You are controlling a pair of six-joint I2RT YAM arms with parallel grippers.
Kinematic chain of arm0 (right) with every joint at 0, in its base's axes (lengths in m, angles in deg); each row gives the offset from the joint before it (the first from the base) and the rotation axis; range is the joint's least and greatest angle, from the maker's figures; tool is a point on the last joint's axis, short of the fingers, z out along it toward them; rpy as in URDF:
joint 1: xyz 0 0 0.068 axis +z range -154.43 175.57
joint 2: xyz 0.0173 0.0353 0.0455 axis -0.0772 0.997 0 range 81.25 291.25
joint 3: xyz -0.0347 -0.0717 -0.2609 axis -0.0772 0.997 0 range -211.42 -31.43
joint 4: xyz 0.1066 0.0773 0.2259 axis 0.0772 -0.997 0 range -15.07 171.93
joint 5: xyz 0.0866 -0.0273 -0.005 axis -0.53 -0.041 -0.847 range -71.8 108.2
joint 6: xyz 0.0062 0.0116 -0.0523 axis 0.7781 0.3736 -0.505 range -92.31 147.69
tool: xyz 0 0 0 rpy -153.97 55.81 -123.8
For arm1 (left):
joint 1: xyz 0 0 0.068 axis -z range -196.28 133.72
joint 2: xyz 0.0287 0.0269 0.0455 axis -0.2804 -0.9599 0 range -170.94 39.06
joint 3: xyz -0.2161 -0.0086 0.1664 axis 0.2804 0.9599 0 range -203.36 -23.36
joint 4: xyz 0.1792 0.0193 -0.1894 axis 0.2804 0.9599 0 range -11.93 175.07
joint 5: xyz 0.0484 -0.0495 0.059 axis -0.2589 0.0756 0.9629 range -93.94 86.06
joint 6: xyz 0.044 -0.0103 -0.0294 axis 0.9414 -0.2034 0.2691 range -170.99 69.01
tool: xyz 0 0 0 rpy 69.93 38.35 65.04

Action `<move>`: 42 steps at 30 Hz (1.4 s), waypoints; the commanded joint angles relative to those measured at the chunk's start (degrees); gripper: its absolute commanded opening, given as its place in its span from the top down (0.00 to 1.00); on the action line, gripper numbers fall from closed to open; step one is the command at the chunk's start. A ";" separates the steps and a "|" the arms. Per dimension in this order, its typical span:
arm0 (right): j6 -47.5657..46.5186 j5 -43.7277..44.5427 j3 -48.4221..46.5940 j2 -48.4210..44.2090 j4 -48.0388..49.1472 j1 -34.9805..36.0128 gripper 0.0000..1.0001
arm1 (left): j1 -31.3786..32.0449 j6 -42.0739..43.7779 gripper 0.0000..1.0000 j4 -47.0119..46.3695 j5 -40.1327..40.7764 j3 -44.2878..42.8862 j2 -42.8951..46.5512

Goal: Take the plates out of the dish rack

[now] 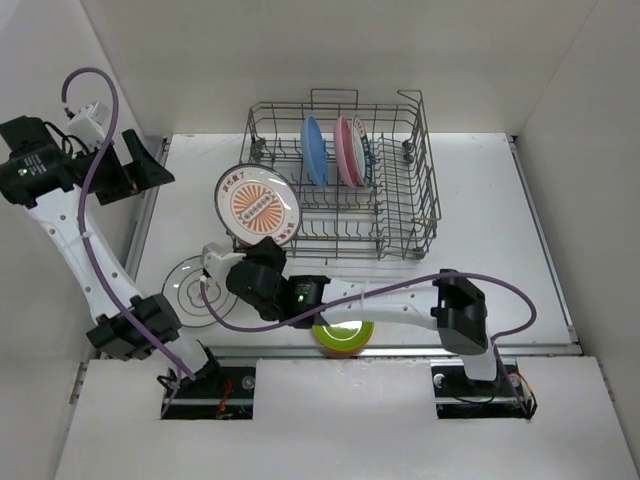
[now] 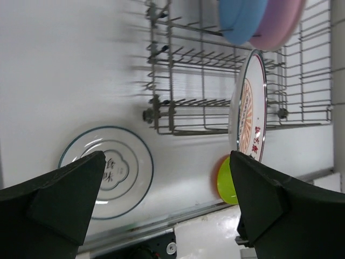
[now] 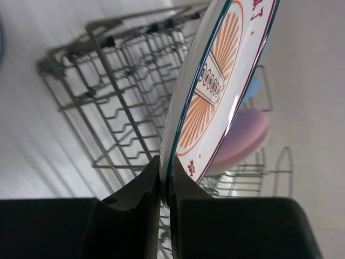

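Red characters ran along the rim of the white plate with the orange patterned centre (image 3: 215, 91), but I could not read them. Dark characters sat at the middle of the white teal-rimmed plate (image 2: 108, 172), too blurred to make out. The right gripper (image 3: 164, 178) had its jaws pinched narrow on the lower rim of the orange-centred plate, 1 finger on each face. The plate stood on edge, rising up and away from the fingertips, just outside the near left corner of the dish rack (image 1: 400, 215). The left gripper (image 2: 167, 156) hung with its jaws spread wide and nothing between them. In its wrist view the teal-rimmed plate lay flat on the table (image 1: 480, 220), partly behind the left-hand finger. The rack stood beyond the gap, and the held plate stood just above the right-hand finger. I counted 7 plates. 1 was in the right jaws. 3 stood upright in the rack: 1 blue plate (image 1: 314, 150), 1 pink plate (image 1: 345, 150), and 1 white plate with a patterned rim (image 1: 362, 150) beside the pink. 1 lay flat on the table. 1 lime green plate (image 1: 342, 337) was stacked on 1 orange plate (image 2: 215, 170), under the right arm.
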 commanded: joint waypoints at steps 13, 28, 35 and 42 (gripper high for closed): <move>-21.94 19.03 8.92 -0.88 28.61 5.02 1.00 | 20.40 3.83 0.00 10.43 -3.02 -2.24 -6.00; -21.94 17.97 7.77 0.79 29.66 5.55 1.00 | 26.57 5.22 0.87 7.69 5.97 9.02 -5.92; -21.94 21.48 7.24 0.79 33.43 5.55 0.61 | 25.18 3.65 1.00 7.69 8.43 7.35 -5.39; -21.94 27.28 9.00 -5.09 48.01 5.55 0.00 | 12.28 0.83 1.00 7.69 10.98 -0.56 -5.39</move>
